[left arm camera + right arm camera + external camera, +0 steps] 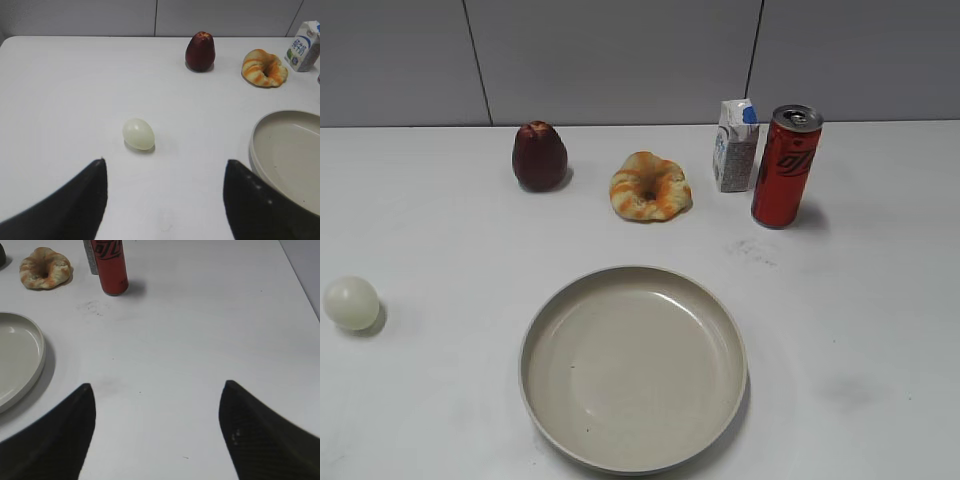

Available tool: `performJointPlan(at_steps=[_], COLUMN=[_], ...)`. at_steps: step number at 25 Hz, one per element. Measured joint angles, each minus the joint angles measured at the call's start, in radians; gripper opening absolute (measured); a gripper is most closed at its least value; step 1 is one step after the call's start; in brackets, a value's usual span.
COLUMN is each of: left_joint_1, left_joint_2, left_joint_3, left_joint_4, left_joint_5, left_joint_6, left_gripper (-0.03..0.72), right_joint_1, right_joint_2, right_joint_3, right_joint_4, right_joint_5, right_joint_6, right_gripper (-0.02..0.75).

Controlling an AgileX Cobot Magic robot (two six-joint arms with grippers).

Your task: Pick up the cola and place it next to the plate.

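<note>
The cola [785,167], a tall slim red can with a silver top, stands upright at the back right of the white table; its lower part also shows in the right wrist view [111,267]. The plate [560,310], a wide beige dish, lies empty at the front centre, and its rim shows in the left wrist view [255,150] and the right wrist view [37,347]. Neither gripper shows in the exterior view. My left gripper [165,167] is open and empty above bare table. My right gripper [157,390] is open and empty, well in front of the cola.
A small white-and-blue carton [735,145] stands right beside the cola on its left. A croissant-like bread [650,186] and a dark red apple [539,156] sit at the back. A pale egg-shaped ball [351,302] lies at the left, ahead of my left gripper [138,133].
</note>
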Motion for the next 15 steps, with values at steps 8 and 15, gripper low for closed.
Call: performJointPlan(at_steps=[8, 15], left_joint_1=[0.000, 0.000], left_joint_2=[0.000, 0.000], left_joint_3=[0.000, 0.000], left_joint_4=[0.000, 0.000], left_joint_5=[0.000, 0.000], left_joint_6=[0.000, 0.000], left_gripper=[0.552, 0.552], right_joint_1=[0.000, 0.000], right_joint_2=[0.000, 0.000], right_joint_3=[0.000, 0.000], right_joint_4=[0.000, -0.012], right_joint_5=[0.000, 0.000], right_joint_6=[-0.001, -0.001], right_gripper=[0.580, 0.580])
